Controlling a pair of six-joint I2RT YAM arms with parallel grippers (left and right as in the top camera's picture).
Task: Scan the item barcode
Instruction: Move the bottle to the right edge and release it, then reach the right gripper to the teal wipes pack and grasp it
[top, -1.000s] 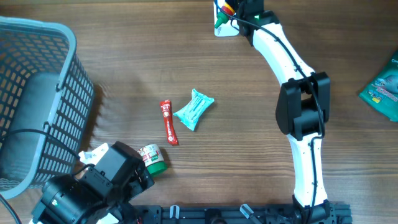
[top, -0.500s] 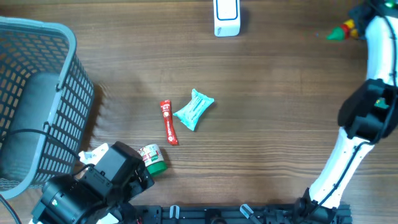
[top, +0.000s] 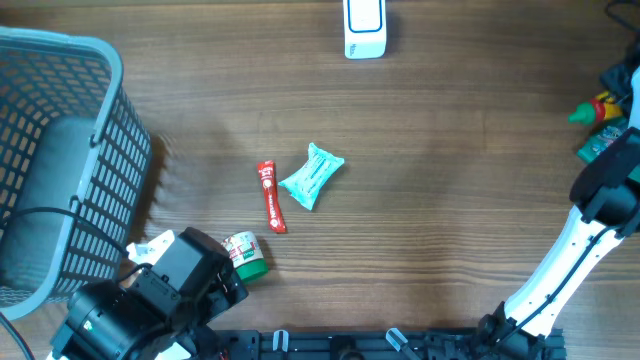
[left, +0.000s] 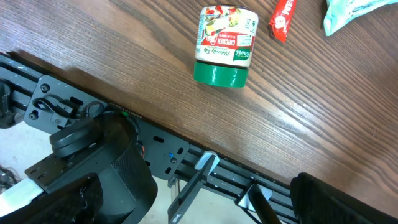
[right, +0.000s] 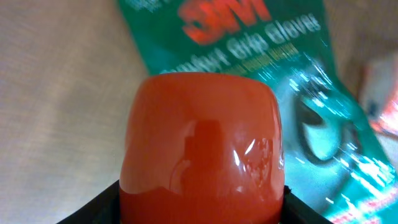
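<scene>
Far left: basket (top: 60, 60), running off the left edge. Back centre, at the far edge: barcode scanner (top: 364, 28), well apart from everything else. Mid-table: stick sachet (top: 271, 196) lying roughly front-to-back, with crinkled packet (top: 312, 176) just beside it on the right, tilted. In front of those, to the left: jar (top: 246, 254) on its side, cap end toward the front, just beside left arm (top: 150, 300) at the front-left corner. Far right edge: bottle (top: 592, 110) at the end of right arm (top: 560, 270), tip pointing left. Gloves pack (top: 597, 150) just in front of the bottle, partly under the arm. Right wrist view: bottle over the gloves pack.
</scene>
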